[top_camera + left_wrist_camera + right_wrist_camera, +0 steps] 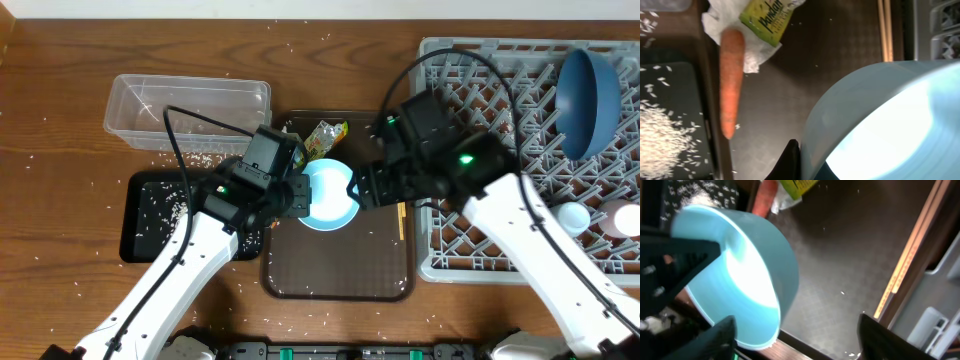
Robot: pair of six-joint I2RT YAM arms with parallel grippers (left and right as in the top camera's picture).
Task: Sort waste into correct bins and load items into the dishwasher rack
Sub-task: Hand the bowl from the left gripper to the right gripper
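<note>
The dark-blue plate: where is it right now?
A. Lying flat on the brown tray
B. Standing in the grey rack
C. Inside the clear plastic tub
B: the dark-blue plate stands on its edge among the pegs of the grey dishwasher rack, near the rack's far right corner in the overhead view.

Left gripper and right gripper flank a light-blue bowl over the brown tray, the left seemingly gripping its rim; a dark-blue plate stands in the grey rack.
</note>
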